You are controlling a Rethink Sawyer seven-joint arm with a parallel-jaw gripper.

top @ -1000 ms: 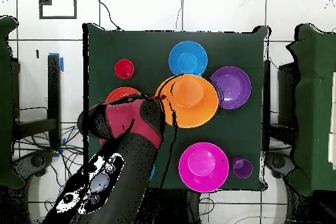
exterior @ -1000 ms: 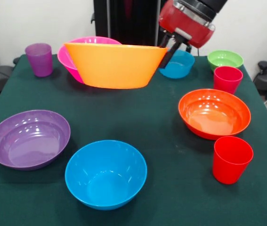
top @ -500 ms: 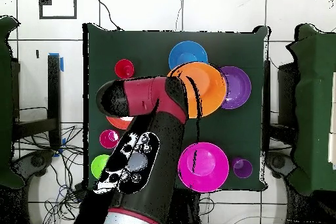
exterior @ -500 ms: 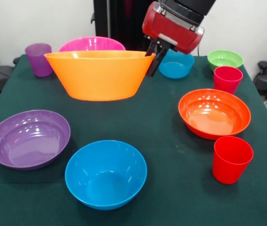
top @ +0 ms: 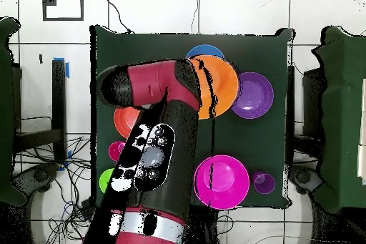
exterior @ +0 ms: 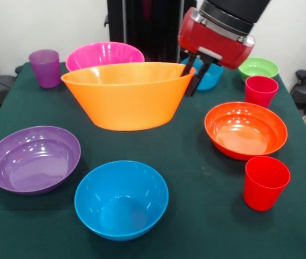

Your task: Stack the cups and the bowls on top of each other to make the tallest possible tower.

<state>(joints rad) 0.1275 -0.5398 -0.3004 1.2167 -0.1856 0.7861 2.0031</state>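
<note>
My gripper [exterior: 191, 74] is shut on the right rim of the large orange bowl [exterior: 127, 96] and holds it in the air above the table's middle, nearly level. In the overhead view the orange bowl [top: 220, 84] overlaps the medium blue bowl [top: 204, 50]. That blue bowl [exterior: 121, 198] stands at the front. The purple bowl [exterior: 33, 158] is at the left and the pink bowl [exterior: 104, 54] is behind the orange one. The red-orange bowl [exterior: 245, 129] is at the right. Two red cups [exterior: 266, 182] [exterior: 260, 90] stand right, and a purple cup [exterior: 45, 67] stands far left.
A small green bowl [exterior: 258, 67] and a small blue bowl [exterior: 213, 76] stand at the far right, the blue one partly behind my gripper. The red arm [top: 154, 155] covers much of the overhead view's lower left. The dark green table [exterior: 185, 162] ends near the front bowls.
My gripper has carried the orange bowl away from the robot's base, toward the medium blue bowl, and a little higher. Nothing else has moved.
</note>
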